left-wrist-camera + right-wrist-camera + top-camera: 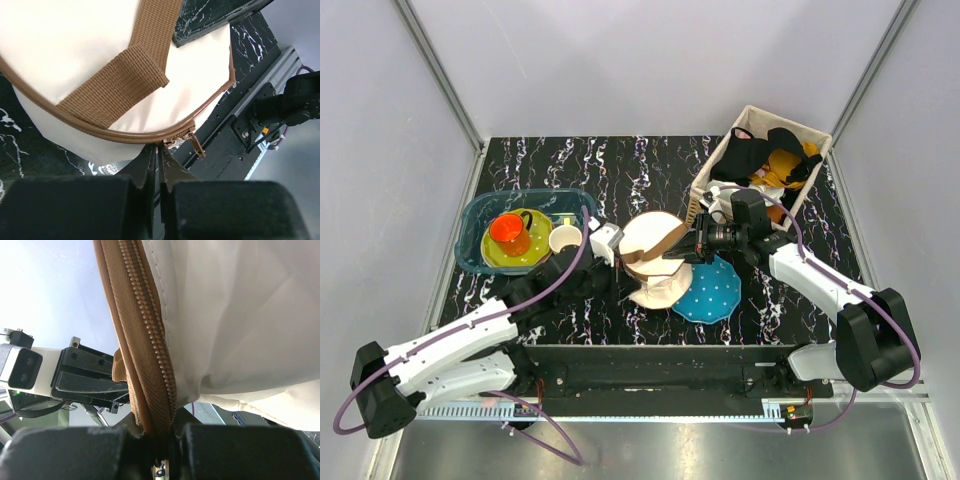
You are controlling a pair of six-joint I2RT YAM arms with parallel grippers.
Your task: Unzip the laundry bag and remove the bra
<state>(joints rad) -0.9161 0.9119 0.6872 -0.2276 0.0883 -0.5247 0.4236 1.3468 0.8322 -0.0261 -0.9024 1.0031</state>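
Observation:
The cream laundry bag (648,235) with brown zip trim is held off the table between both grippers, tilted on edge. My left gripper (620,258) grips its left side; in the left wrist view the jaws (160,148) are shut at the brown trim beside the zip slider, and the pull tab (196,145) hangs free to the right. The brown strap (125,75) crosses the bag's face (60,45). My right gripper (682,247) is shut on the brown zip tape (150,355) at the bag's right side (240,315). The bra is hidden.
A blue white-dotted disc (715,290) lies under the right of the bag. A cream basket (712,170) with black and mustard clothes stands at the back right. A blue tub (470,215) holds an orange cup (510,232) and a white cup (565,240).

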